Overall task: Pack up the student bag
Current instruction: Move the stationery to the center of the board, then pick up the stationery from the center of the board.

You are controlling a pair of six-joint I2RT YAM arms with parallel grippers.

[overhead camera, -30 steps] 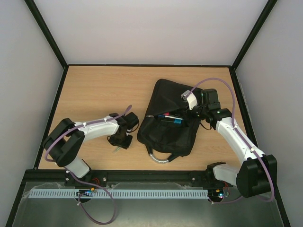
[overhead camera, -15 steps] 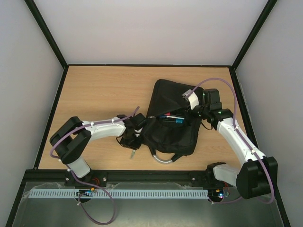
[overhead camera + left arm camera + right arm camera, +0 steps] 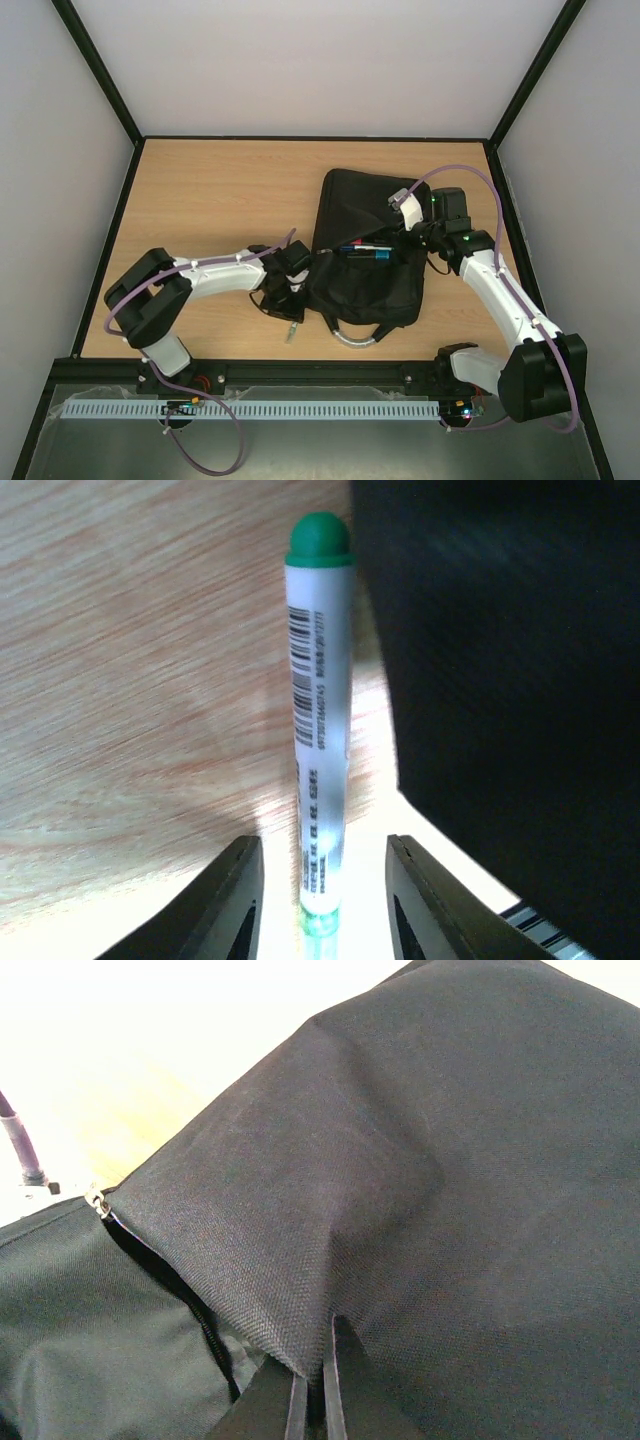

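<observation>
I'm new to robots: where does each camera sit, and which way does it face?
Top: above and behind, looking down at the table; both arms show.
Left wrist: on that arm, looking past the open left jaws at a marker.
Right wrist: on that arm, facing the bag, pinched in the right jaws.
Shared: all show the bag.

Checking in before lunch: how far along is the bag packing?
Done: pens lie in the open bag. In hand: the right gripper pinches the flap up; the left gripper straddles a green-capped marker on the table beside the bag, jaws open. Left: grip that marker, put it in, probably zip up.
</observation>
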